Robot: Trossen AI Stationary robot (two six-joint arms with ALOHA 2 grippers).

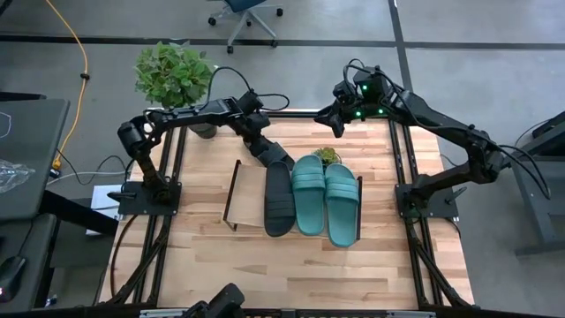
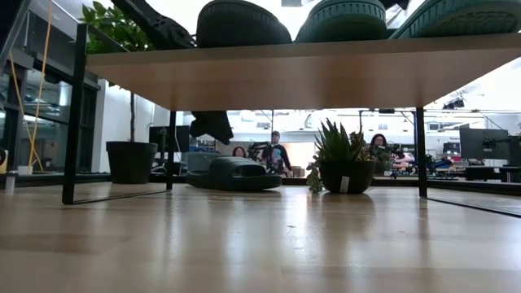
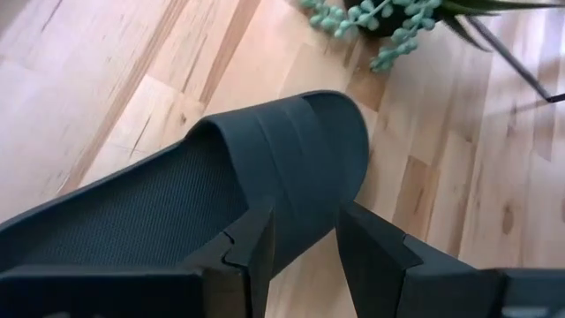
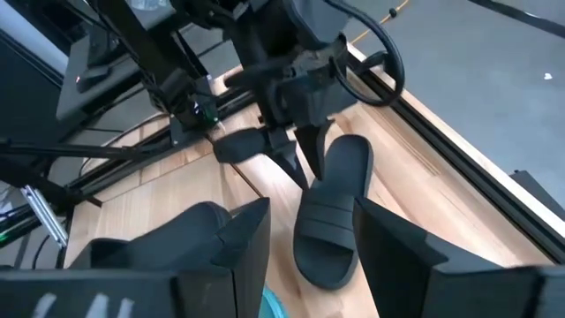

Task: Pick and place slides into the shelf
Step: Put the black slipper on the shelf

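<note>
The shelf (image 1: 247, 190) (image 2: 285, 81) stands mid-table. One black slide (image 1: 279, 203) (image 2: 242, 23) and two teal slides (image 1: 309, 196) (image 1: 342, 205) lie side by side on its plank. The other black slide (image 2: 236, 173) (image 3: 291, 159) (image 4: 328, 225) rests sole-down on the table beyond the shelf's far edge, hidden under my left arm in the high view. My left gripper (image 1: 270, 154) (image 2: 212, 130) (image 3: 305, 221) hangs open just above that slide's strap end, with a gap showing in the low view. My right gripper (image 1: 332, 119) (image 4: 309, 221) waits open over the table's far edge.
A small succulent pot (image 1: 327, 156) (image 2: 342, 163) stands on the table behind the shelf, right of my left gripper. A larger potted plant (image 1: 172, 75) sits off the far left corner. The shelf plank is bare left of the black slide. People sit in the room beyond.
</note>
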